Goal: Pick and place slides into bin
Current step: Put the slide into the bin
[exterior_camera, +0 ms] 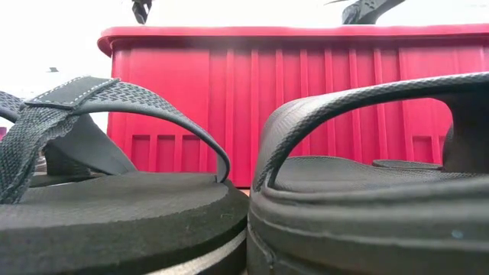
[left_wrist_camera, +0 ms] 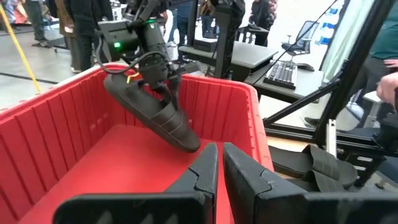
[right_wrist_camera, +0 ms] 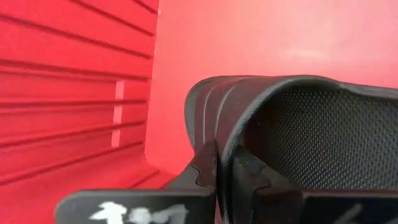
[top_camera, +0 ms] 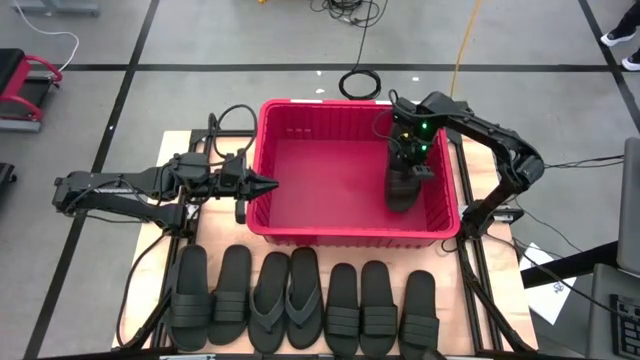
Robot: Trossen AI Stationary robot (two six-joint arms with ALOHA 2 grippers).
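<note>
High view: right gripper [top_camera: 408, 165], clenched on a slide [top_camera: 402, 188] by its strap, hangs inside the bin [top_camera: 352, 232] for dropping; left gripper [top_camera: 270, 184], closed empty, waits at the bin's rim.

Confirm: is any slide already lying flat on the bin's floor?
No: the only slide in the bin hangs tilted from the right pincer.
</note>
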